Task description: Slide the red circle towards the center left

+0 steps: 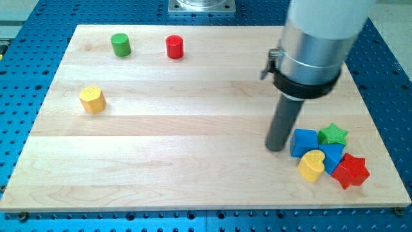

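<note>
The red circle (174, 47) is a short red cylinder near the view's top, left of centre. A green cylinder (120, 44) stands to its left. My tip (277, 149) rests on the board at the view's right, just left of a blue block (304, 142). The tip is far to the right of and below the red circle.
A yellow hexagonal block (93, 99) sits at the view's left. At the lower right, a cluster: a green star (333, 135), a second blue block (333, 156), a yellow heart (311, 165) and a red star (350, 171). The wooden board (161, 142) lies on a blue perforated table.
</note>
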Robot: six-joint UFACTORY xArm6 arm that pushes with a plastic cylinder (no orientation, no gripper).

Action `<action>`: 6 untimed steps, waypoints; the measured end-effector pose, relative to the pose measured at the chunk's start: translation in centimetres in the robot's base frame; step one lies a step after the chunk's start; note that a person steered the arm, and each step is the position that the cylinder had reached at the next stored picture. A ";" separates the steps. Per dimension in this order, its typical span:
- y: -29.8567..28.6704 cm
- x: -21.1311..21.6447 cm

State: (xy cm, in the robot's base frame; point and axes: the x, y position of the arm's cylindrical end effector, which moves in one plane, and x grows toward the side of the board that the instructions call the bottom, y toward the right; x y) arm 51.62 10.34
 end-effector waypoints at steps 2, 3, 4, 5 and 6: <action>-8.5 -10.2; -8.4 -17.0; -9.8 -23.5; -15.0 -25.6; -20.9 -25.5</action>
